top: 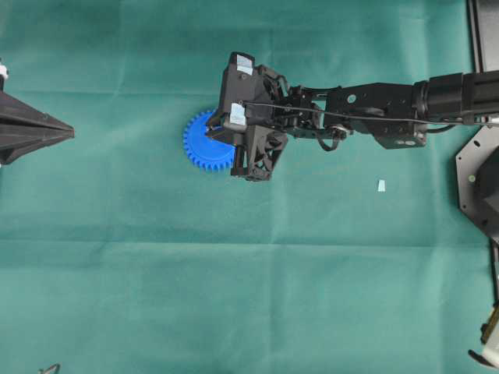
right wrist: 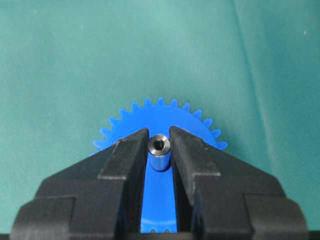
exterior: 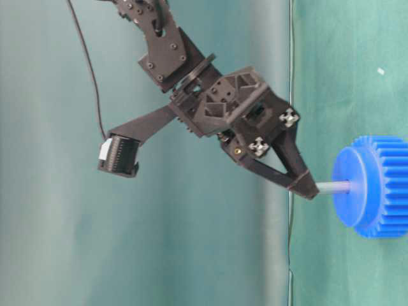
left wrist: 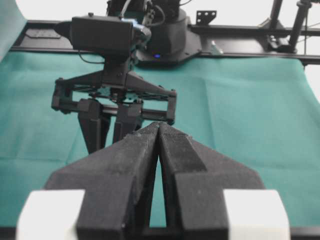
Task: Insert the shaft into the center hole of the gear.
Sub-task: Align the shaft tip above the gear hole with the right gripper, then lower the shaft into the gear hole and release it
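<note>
Right gripper (right wrist: 159, 142) clamped on the shaft (right wrist: 159, 152), whose far end meets the raised hub of the blue gear (exterior: 376, 186) lying on the green-clothed table (top: 234, 296). Left gripper (left wrist: 159, 131) pressed together, well apart at the table's edge. Small pale chip (top: 381, 185) lies near the right arm.

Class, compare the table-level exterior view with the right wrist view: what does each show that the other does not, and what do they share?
Only the table-level view: the shaft seen side-on, running from the right gripper to the gear's hub, plus the arm's black links behind.
Only the right wrist view: the shaft's end face with its small dark bore, pinched between the two fingers, and the teeth fanning along the far rim.
Both: the blue gear on green cloth, and the right gripper shut on the shaft.
</note>
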